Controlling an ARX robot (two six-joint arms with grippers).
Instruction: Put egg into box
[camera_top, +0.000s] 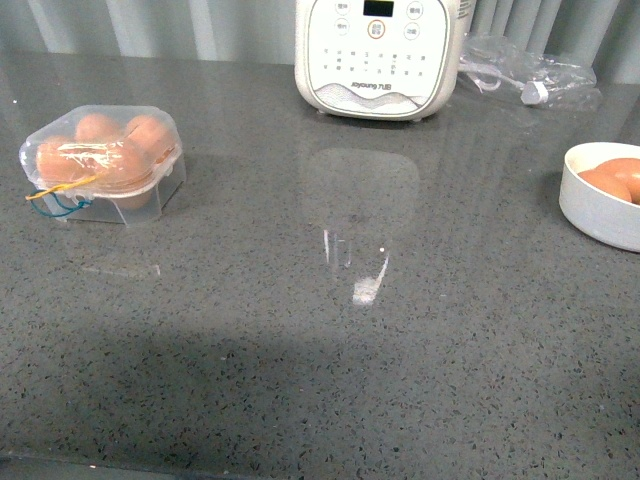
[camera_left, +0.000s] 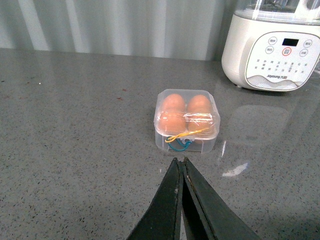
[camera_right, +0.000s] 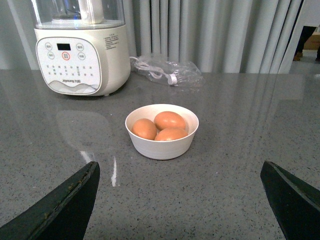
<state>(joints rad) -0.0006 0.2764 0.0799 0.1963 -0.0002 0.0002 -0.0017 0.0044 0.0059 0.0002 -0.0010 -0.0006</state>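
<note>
- Eggs fill the box, which sits at the far left of the grey counter with its clear domed lid down; you can see four brown eggs under the lid in the left wrist view.
- You find yellow and blue bands trailing from the box's near edge.
- Your left gripper has its two dark fingers pressed together, tips touching, holding nothing; it hangs just short of the box's banded side, not touching it.
- Your right gripper is spread wide, one finger at each lower corner of its wrist view, empty.
- You see the white bowl on the right of the counter, between and beyond those spread fingers, with three brown eggs in it; one egg lies at the back, two in front.
- You have a white cooking appliance at the far centre of the counter, and a clear plastic bag with a cable lies to its right.
- You see neither arm in the front view.
</note>
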